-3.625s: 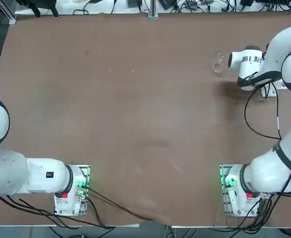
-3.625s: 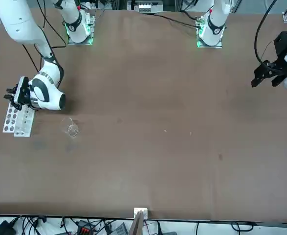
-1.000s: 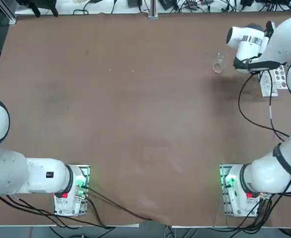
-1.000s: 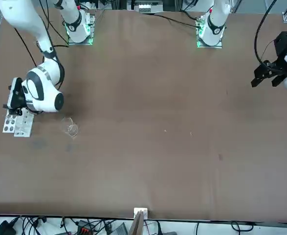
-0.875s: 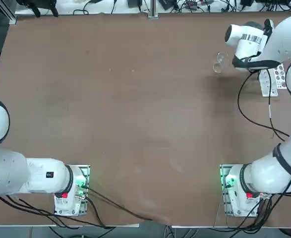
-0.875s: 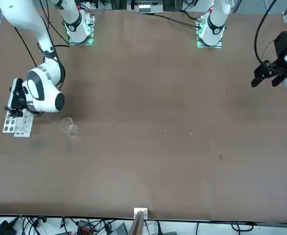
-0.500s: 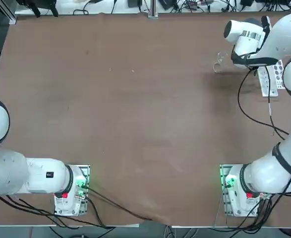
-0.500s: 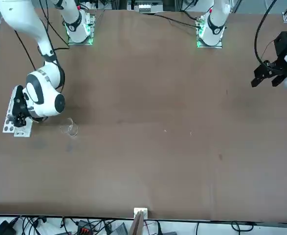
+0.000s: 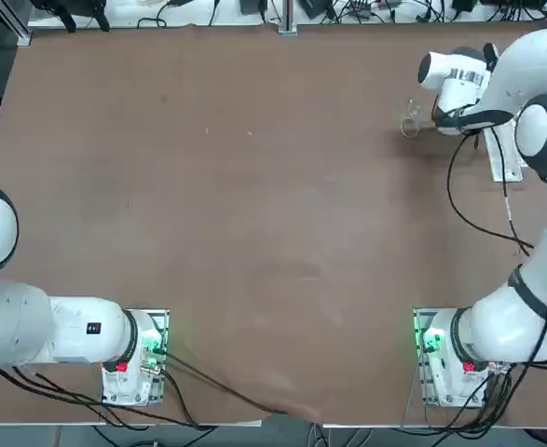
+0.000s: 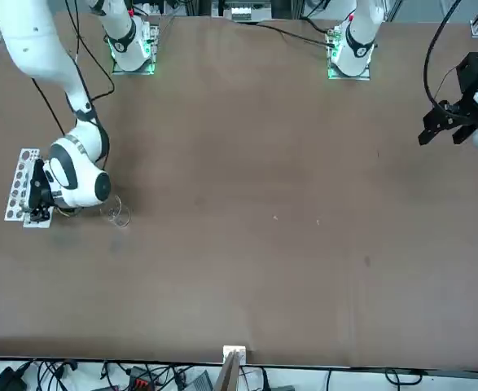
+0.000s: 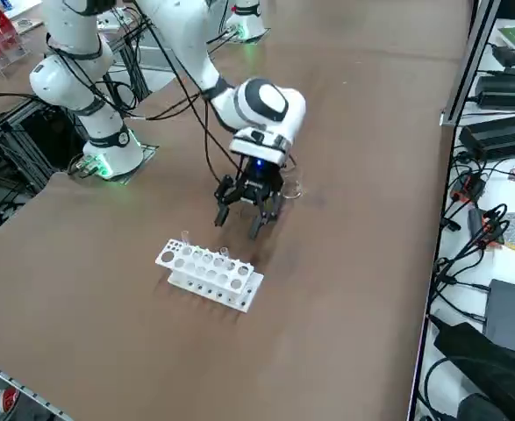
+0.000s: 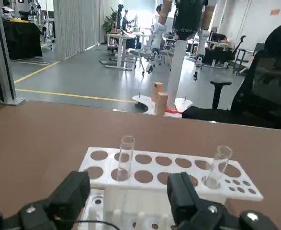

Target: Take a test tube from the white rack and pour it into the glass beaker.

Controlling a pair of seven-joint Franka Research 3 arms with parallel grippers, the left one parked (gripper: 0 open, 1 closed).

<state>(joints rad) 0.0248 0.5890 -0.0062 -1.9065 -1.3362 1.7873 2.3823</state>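
Where the rack (image 12: 171, 175) fills the wrist view, two clear tubes stand upright in its holes — one tube (image 12: 125, 157) in the gap ahead of the fingers, a second (image 12: 216, 167) further along the rack. From the side the tubes (image 11: 185, 238) show only as faint slivers; from above and from the front they cannot be made out. The beaker (image 11: 289, 187) is nearly see-through, half hidden behind the arm in the side view, clearer from the front (image 10: 118, 212). The right gripper (image 11: 247, 215) hangs low between rack and beaker — fingers (image 12: 73, 192) spread wide, holding nothing, clear of the rack.
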